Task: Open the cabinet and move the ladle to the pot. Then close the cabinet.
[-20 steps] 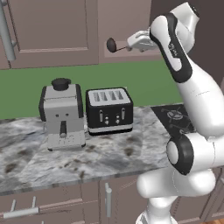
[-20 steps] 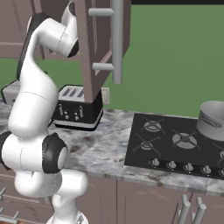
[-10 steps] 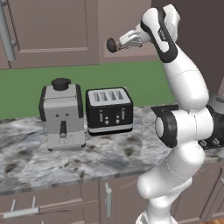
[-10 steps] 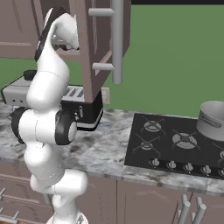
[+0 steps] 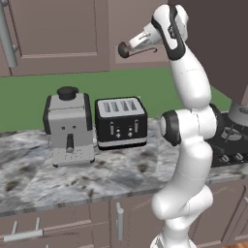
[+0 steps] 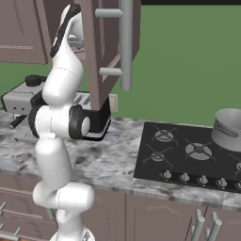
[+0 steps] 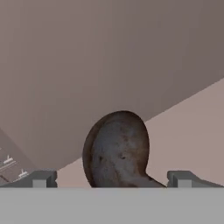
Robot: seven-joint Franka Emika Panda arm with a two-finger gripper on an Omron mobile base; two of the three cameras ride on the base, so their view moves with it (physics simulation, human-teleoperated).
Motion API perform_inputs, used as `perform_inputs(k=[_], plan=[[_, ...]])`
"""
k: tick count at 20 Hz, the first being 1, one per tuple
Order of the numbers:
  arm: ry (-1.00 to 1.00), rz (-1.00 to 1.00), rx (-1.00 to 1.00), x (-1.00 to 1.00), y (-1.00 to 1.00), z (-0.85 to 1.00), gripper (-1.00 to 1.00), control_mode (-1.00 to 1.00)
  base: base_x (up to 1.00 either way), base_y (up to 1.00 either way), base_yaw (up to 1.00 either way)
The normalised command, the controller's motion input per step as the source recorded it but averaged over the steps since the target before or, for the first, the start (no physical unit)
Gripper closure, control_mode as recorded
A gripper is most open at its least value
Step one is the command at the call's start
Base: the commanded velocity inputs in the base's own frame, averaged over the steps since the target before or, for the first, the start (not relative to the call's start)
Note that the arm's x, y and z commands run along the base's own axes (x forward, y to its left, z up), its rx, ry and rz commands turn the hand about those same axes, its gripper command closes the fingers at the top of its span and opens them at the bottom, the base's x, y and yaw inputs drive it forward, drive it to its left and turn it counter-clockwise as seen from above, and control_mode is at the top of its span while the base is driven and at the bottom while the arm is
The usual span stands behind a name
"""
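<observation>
So over the last second the arm [image 5: 191,97] is swinging its elbow and lower links in toward the middle of the left base view, while the hand is moving left up high toward the ladle's bowl and the ladle [image 7: 116,148] isn't budging at all. Closest in, the fingers [image 7: 41,178] are standing as wide as they go. The ladle's dark bowl is sitting right between them but not pinched, so I'm reading this as the reach-and-grab step and not the carry yet. It's sitting up inside the cabinet [image 6: 101,52], whose door is already hanging open with its long silver handle [image 6: 125,42] sticking out toward the camera. I'm guessing the next move is closing on the thin handle just behind the bowl. After that comes lifting it clear of the shelf without clipping the door, then swinging right over the countertop [image 5: 111,169] to the pot [image 6: 230,129] waiting on the stove [image 6: 188,155]. Shutting the door is still to come. Hard bits: the ladle's handle is getting cut off at the bottom of the hand view, so I can't tell if the fingers are lined up on it or touching it. The open door is blocking the cabinet's inside from the right base view, and the pot is getting clipped by the frame edge.
</observation>
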Motion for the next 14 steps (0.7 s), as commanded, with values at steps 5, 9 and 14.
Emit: perform_inputs(k=[5, 9, 14], plan=[[0.0, 0.1, 0.0, 0.38, 0.17, 0.0, -1.0, -1.0, 0.0, 0.0, 0.0], [0.0, 0.07, 0.0, 0.05, 0.2, 0.0, -1.0, -1.0, 0.0, 0.0, 0.0], [0.0, 0.06, 0.0, 0.07, 0.21, -0.02, -1.0, -1.0, 0.0, 0.0, 0.0]])
